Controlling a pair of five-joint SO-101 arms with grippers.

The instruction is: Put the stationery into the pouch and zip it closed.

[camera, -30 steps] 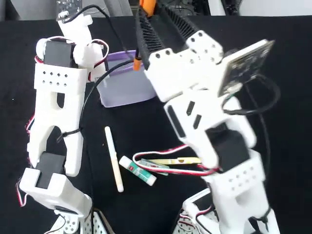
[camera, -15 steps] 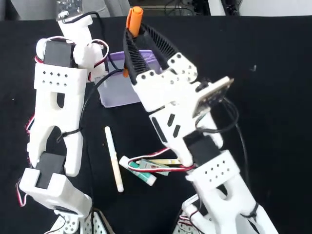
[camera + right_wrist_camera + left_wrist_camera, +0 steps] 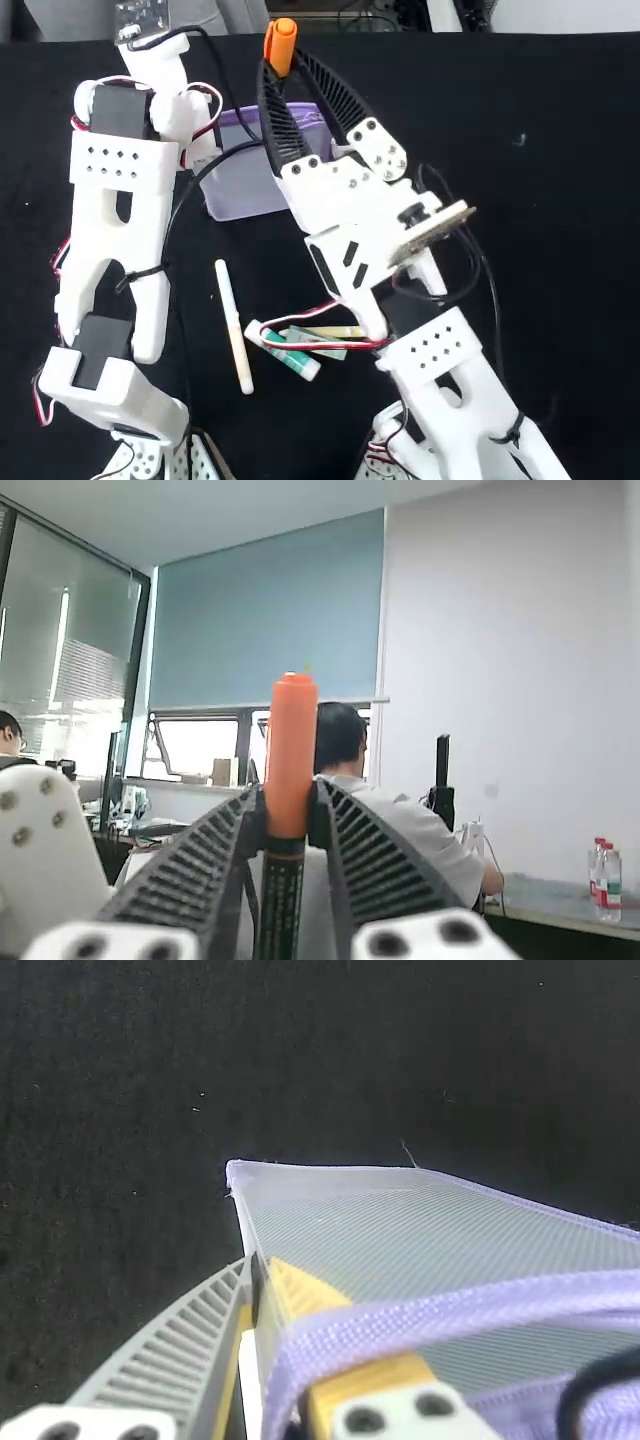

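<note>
Right hand (image 3: pixel 285 75) is clamped on an orange marker (image 3: pixel 283 40), held over the purple pouch (image 3: pixel 245 190) at 12 o'clock on the bench (image 3: pixel 560 150). Left hand (image 3: pixel 262 1295) pinches the pouch's rim. The marker points away from the opening, so it may snag the rim or miss. A white pen (image 3: pixel 233 325) lies at 6 o'clock of the pouch.

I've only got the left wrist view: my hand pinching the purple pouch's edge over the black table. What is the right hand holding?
Observer: The right hand is shut on an orange marker, its orange end sticking out beyond the grip.
Operator: Where is it relative to my pouch?
Observer: In the high view it overlaps the pouch's far side; its height I can't judge.
Operator: What's left on the table?
Observer: A white pen, a green-and-white stick and a yellow strip, all lying outside the pouch.
</note>
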